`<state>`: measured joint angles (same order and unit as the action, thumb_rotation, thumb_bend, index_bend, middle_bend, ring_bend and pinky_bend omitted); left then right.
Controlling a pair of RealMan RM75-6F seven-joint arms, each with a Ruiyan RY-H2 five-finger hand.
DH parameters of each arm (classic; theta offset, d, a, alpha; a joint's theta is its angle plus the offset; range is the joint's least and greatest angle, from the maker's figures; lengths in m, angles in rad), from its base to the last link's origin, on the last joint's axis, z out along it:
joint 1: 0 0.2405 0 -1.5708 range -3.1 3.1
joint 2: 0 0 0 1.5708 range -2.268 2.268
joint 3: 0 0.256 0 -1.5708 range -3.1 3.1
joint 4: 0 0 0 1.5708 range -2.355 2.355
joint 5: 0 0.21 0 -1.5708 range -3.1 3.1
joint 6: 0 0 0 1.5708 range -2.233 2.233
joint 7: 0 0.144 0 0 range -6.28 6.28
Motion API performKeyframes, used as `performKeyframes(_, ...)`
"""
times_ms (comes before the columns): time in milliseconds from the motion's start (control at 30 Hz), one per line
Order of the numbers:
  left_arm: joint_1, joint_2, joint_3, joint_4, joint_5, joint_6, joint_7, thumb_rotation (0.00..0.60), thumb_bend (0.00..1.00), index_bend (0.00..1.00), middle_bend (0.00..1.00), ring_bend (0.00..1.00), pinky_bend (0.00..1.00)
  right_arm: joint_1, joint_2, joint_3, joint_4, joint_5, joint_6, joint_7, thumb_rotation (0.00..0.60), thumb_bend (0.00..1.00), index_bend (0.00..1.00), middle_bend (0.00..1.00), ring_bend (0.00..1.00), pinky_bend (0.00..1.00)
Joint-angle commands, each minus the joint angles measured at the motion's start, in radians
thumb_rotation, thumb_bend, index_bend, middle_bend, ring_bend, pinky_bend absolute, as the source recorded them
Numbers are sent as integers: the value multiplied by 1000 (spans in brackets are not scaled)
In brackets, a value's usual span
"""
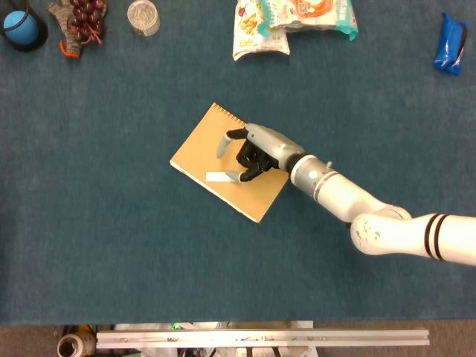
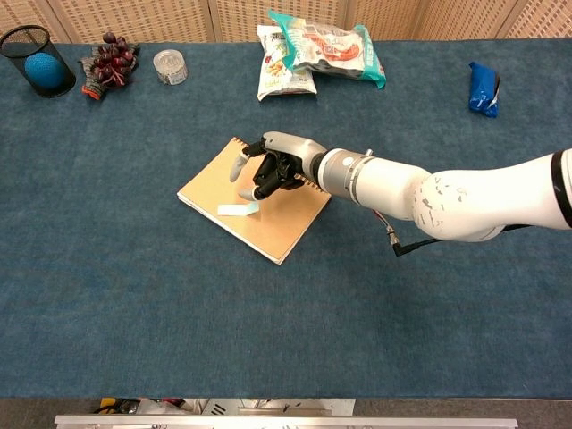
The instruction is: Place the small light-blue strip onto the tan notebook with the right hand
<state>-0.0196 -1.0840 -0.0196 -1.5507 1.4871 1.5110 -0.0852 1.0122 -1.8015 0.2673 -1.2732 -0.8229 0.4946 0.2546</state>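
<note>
One robot hand in view, the right robot hand (image 1: 249, 152) (image 2: 273, 168), over the tan notebook (image 1: 232, 161) (image 2: 255, 198). Small light-blue strip (image 1: 218, 177) (image 2: 236, 210) lies flat on the notebook's near-left part, just beside one fingertip; cannot tell if they touch. Fingers partly spread, holding nothing. Notebook sits mid-desk (image 1: 111, 238) (image 2: 134, 304); snack bags (image 1: 290, 22) (image 2: 313, 49) well beyond it.

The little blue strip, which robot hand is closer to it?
Right. The right hand is over the tan notebook, a fingertip at the light-blue strip. The left hand isn't in either view.
</note>
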Motion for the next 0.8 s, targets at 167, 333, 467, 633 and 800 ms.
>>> performKeyframes(167, 2, 4, -1, 4, 1, 4, -6, 600, 309, 69, 201, 256, 168, -18, 30, -41, -10, -160, 133, -118, 600, 216, 370, 978, 1000, 1000)
performKeyframes(333, 2, 6, 0, 6, 2, 3, -4, 600, 309, 69, 200, 256, 168, -24, 81, -112, -25, -329, 204, -230, 600, 571, 380, 1000, 1000, 1000)
performKeyframes(467, 0, 4, 0, 3, 7, 3, 0, 600, 309, 69, 200, 255, 168, -16, 114, -133, -54, -355, 179, -270, 600, 886, 399, 1000, 1000, 1000)
performKeyframes(633, 2, 3, 2, 1, 10, 5, 3, 600, 309, 69, 200, 255, 168, -9, 116, -162, -68, -370, 157, -328, 600, 1000, 411, 1000, 1000, 1000)
performKeyframes(800, 5, 2, 1, 2, 0, 3, 1, 600, 309, 69, 199, 256, 168, -3, 100, -173, -59, -376, 152, -368, 600, 1000, 422, 1000, 1000, 1000)
